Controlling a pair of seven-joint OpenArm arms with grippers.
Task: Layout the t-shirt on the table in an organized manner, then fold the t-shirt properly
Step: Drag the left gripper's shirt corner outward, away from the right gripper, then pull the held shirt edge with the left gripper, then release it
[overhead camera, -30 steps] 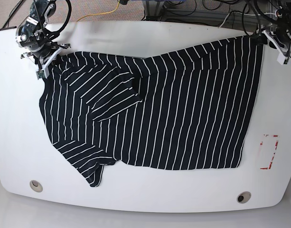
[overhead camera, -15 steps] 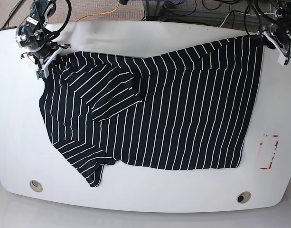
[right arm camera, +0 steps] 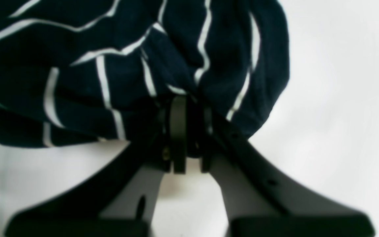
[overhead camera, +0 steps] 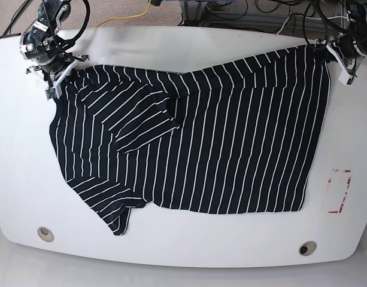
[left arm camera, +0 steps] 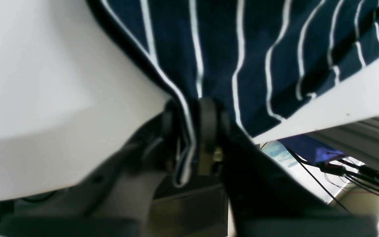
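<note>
Currently both arms are holding the t-shirt (overhead camera: pixel 195 149) at its far edge while it is lying spread on the desk (overhead camera: pixel 171 251). Left gripper (left arm camera: pixel 189 108): jaws are clamped narrow on a fold of hem at the corner by the desk's back edge, with cloth bunched between them. Right gripper (right arm camera: pixel 188 108): jaws are likewise pinched nearly together on a puckered lump of fabric at the opposite far corner. Risk, as I judge it: the left grip is sitting right at the desk's rim, so any outward pull could be dragging that corner over the edge; a tug from both ends at once could be slipping the thin hem out of the jaws or skewing the body. If the right jaws are catching two layers, opening the shoulder would be pulling the whole side with it. Garment condition: black with thin white stripes, mostly flat on the side near the red mark (overhead camera: pixel 339 191), lower edge straight. On the right arm's side it is not laid out yet; a sleeve or flap is folded over the chest, stripes are running diagonally there, and the near corner is trailing to a point toward the metal hole (overhead camera: pixel 45 233).
</note>
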